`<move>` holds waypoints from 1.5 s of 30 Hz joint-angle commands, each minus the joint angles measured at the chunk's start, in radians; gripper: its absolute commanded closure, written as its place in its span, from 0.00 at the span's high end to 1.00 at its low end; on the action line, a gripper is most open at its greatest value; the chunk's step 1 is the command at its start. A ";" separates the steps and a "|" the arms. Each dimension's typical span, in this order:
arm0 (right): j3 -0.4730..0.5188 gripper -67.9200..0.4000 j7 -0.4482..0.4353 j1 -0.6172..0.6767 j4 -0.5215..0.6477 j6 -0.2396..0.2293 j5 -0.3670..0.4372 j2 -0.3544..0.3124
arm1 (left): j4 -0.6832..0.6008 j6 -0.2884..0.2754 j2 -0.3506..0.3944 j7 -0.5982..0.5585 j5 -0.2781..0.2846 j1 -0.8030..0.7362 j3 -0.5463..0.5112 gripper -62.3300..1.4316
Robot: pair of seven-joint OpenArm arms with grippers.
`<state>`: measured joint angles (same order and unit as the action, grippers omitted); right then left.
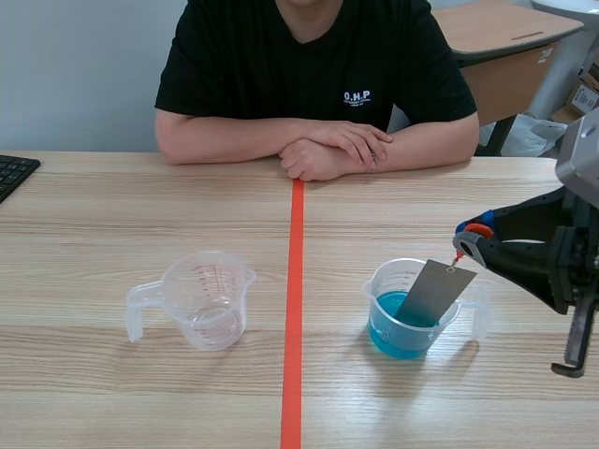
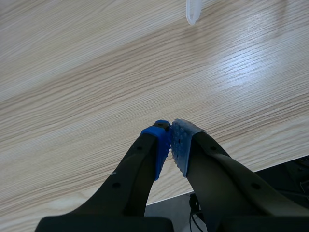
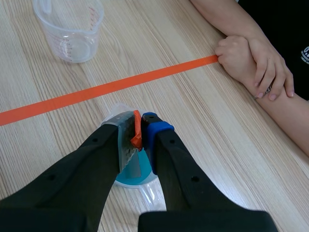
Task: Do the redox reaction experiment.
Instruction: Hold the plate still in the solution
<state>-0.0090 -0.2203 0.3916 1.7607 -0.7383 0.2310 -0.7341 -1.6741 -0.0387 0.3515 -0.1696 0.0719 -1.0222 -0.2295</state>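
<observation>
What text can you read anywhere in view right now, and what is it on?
"O.H.P", white, on the person's black T-shirt; the smaller line beneath is unreadable.
Red graduation numbers on the empty measuring cup: too small to read.
No text visible on the grey metal sheet in the right gripper.

Two measuring cups on the desk (image 1: 94, 215): the empty cup (image 1: 208, 299), the blue-filled cup (image 1: 407, 313). One metal sheet (image 1: 435, 293), one keyboard (image 1: 14, 173), one person (image 1: 309, 75).
</observation>
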 commanded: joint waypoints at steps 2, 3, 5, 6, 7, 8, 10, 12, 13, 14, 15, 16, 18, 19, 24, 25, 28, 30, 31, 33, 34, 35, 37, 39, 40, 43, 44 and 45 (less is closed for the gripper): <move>0.003 0.03 0.000 -0.009 0.003 -0.007 0.000 -0.008 | -0.008 -0.002 -0.010 -0.014 0.000 -0.010 -0.002 0.10; 0.003 0.03 0.000 -0.009 0.003 -0.007 0.000 -0.008 | -0.008 -0.002 -0.010 -0.014 0.000 -0.010 -0.002 0.10; 0.003 0.03 0.000 -0.009 0.003 -0.007 0.000 -0.008 | -0.008 -0.002 -0.010 -0.014 0.000 -0.010 -0.002 0.10; 0.003 0.03 0.000 -0.009 0.003 -0.007 0.000 -0.008 | -0.008 -0.002 -0.010 -0.014 0.000 -0.010 -0.002 0.10; 0.003 0.03 0.000 -0.009 0.003 -0.007 0.000 -0.008 | -0.008 -0.002 -0.010 -0.014 0.000 -0.010 -0.002 0.10; 0.003 0.03 0.000 -0.009 0.003 -0.007 0.000 -0.008 | -0.008 -0.002 -0.010 -0.014 0.000 -0.010 -0.002 0.10; 0.003 0.03 0.000 -0.009 0.003 -0.007 0.000 -0.008 | -0.008 -0.002 -0.010 -0.014 0.000 -0.010 -0.002 0.10; 0.003 0.03 0.000 -0.009 0.003 -0.007 0.000 -0.008 | -0.008 -0.002 -0.010 -0.014 0.000 -0.010 -0.002 0.10; 0.003 0.03 0.000 -0.009 0.003 -0.007 0.000 -0.008 | -0.008 -0.002 -0.010 -0.014 0.000 -0.010 -0.002 0.10; 0.003 0.03 0.000 -0.009 0.003 -0.007 0.000 -0.008 | -0.008 -0.002 -0.010 -0.014 0.000 -0.010 -0.002 0.10; 0.003 0.03 0.000 -0.009 0.003 -0.007 0.000 -0.008 | -0.008 -0.002 -0.010 -0.014 0.000 -0.010 -0.002 0.10; 0.003 0.03 0.000 -0.009 0.003 -0.007 0.000 -0.008 | -0.008 -0.002 -0.010 -0.014 0.000 -0.010 -0.002 0.10; 0.003 0.03 0.000 -0.009 0.003 -0.007 0.000 -0.008 | -0.008 -0.002 -0.010 -0.014 0.000 -0.010 -0.002 0.10; 0.003 0.03 0.000 -0.009 0.003 -0.007 0.000 -0.008 | -0.008 -0.002 -0.010 -0.014 0.000 -0.010 -0.002 0.10; 0.003 0.03 0.002 -0.009 0.003 -0.007 0.000 -0.008 | -0.008 -0.002 -0.010 -0.014 0.000 -0.010 -0.002 0.10; 0.003 0.03 0.004 -0.009 0.003 -0.007 0.000 -0.008 | -0.008 -0.002 -0.010 -0.014 0.000 -0.010 -0.002 0.10; 0.004 0.03 0.012 -0.009 0.003 -0.007 0.000 -0.008 | -0.008 -0.002 -0.010 -0.014 0.000 -0.010 -0.002 0.10; 0.008 0.03 0.015 -0.009 0.003 -0.007 0.000 -0.008 | -0.008 -0.002 -0.010 -0.014 0.000 -0.010 -0.002 0.10; 0.011 0.03 0.015 -0.009 0.003 -0.007 0.000 -0.008 | -0.008 -0.002 -0.010 -0.014 0.000 -0.010 -0.002 0.10; 0.020 0.03 0.014 -0.009 0.004 -0.007 0.001 -0.008 | -0.008 -0.002 -0.010 -0.014 0.000 -0.010 -0.002 0.10; 0.022 0.03 0.012 -0.009 0.004 -0.007 0.001 -0.008 | -0.008 -0.002 -0.010 -0.014 0.000 -0.010 -0.002 0.10; 0.023 0.03 0.012 -0.009 0.004 -0.007 0.001 -0.008 | -0.008 -0.002 -0.010 -0.014 0.000 -0.010 -0.002 0.10; 0.023 0.03 0.012 -0.009 0.004 -0.007 0.001 -0.008 | -0.008 -0.002 -0.010 -0.014 0.000 -0.010 -0.002 0.10; 0.023 0.03 0.012 -0.009 0.004 -0.007 0.001 -0.009 | -0.008 -0.002 -0.010 -0.014 0.000 -0.010 -0.002 0.10; 0.025 0.03 0.012 -0.009 0.004 -0.007 0.001 -0.009 | -0.008 -0.002 -0.010 -0.014 0.000 -0.010 -0.002 0.10; 0.038 0.03 0.012 -0.009 0.007 -0.007 0.008 -0.009 | -0.008 -0.002 -0.010 -0.014 0.000 -0.010 -0.002 0.10; 0.045 0.03 0.012 -0.008 0.010 -0.007 0.009 -0.009 | -0.008 -0.002 -0.010 -0.014 0.000 -0.010 -0.002 0.10; 0.051 0.03 0.012 -0.008 0.015 -0.007 0.009 -0.009 | -0.008 -0.002 -0.010 -0.014 0.000 -0.010 -0.002 0.10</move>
<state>0.0193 -0.2001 0.3920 1.7607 -0.7395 0.2314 -0.7341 -1.6741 -0.0387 0.3515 -0.1696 0.0719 -1.0222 -0.2295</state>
